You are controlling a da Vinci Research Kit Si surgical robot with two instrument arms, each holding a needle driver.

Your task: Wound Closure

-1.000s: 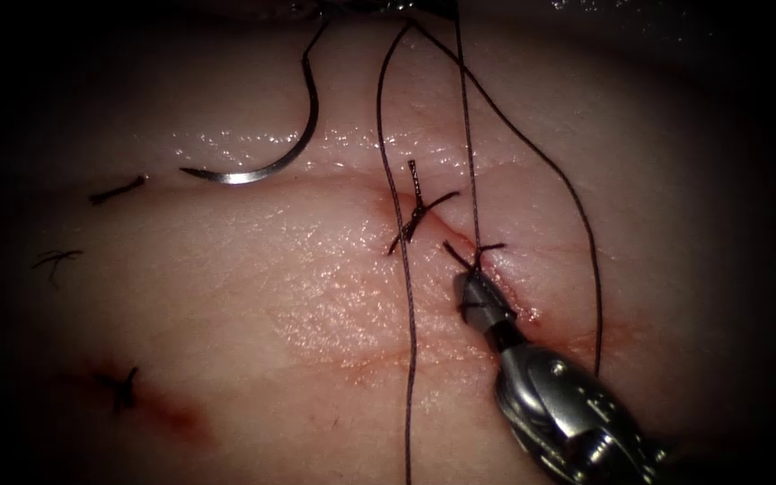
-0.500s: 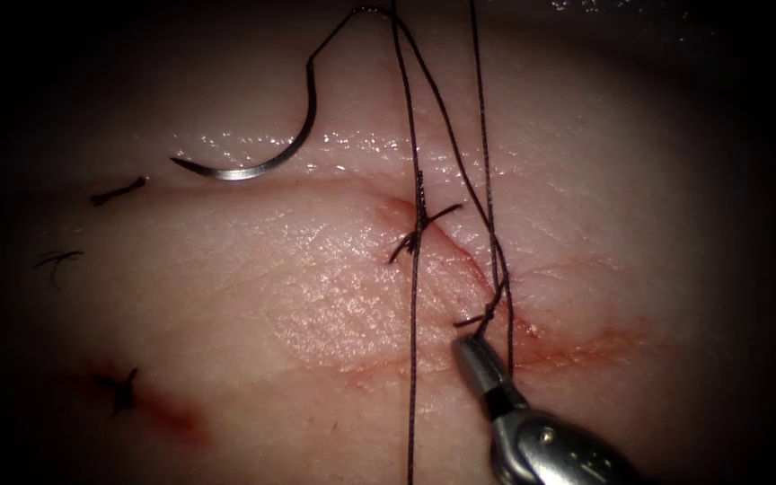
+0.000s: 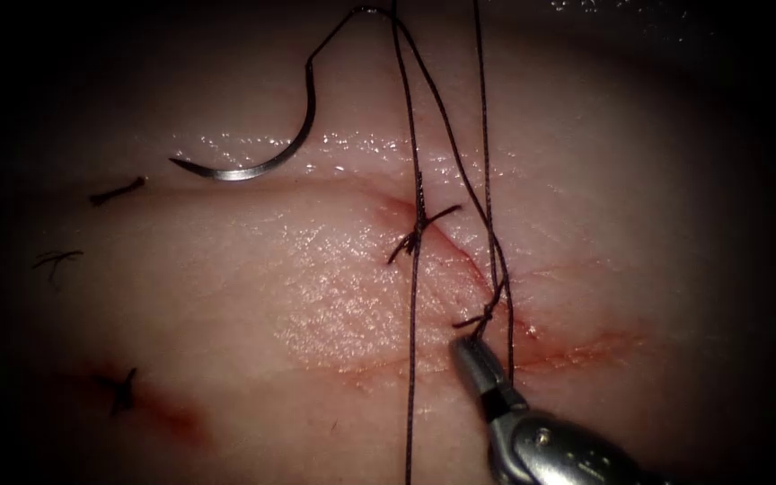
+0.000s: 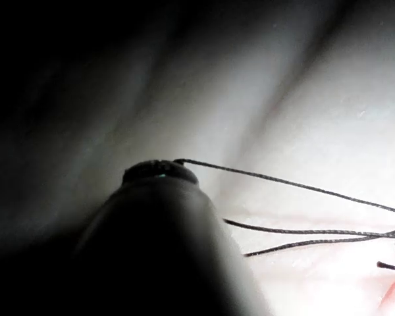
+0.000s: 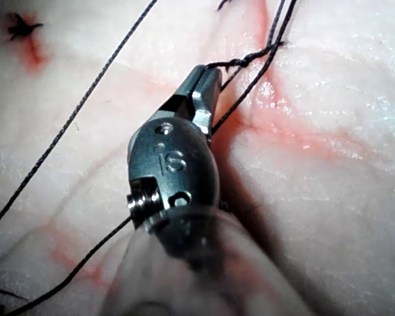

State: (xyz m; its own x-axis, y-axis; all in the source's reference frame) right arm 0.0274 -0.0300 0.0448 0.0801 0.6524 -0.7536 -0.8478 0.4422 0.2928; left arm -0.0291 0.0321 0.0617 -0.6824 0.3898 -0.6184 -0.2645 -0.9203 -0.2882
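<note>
The curved needle [image 3: 258, 166] lies loose on the tissue [image 3: 253, 296], left of the cut [image 3: 460, 256], held by neither tool and not in the tissue. My right tool [image 3: 471, 348] comes in from the lower right with its jaws shut on the short thread end just below a knot [image 3: 489, 313] on the cut. In the right wrist view, the right tool [image 5: 207, 74] grips that thread end beside the knot [image 5: 247, 59]. Long thread strands [image 3: 412, 296] run taut up out of the picture. In the left wrist view one strand [image 4: 283, 183] ends at my left tool's tip [image 4: 161, 171], held there.
A tied stitch [image 3: 419, 229] crosses the cut above the knot. Short cut thread ends [image 3: 119, 190] lie far left, another [image 3: 57, 260] below them, and a third [image 3: 123, 388] sits in a red fluid stain. Red fluid [image 3: 586, 346] lines the cut's lower right part.
Over the last second my right tool drew back toward the front with the thread end, the knot slid down the cut, and the long strands straightened. Almost nothing moved in the last half second.
</note>
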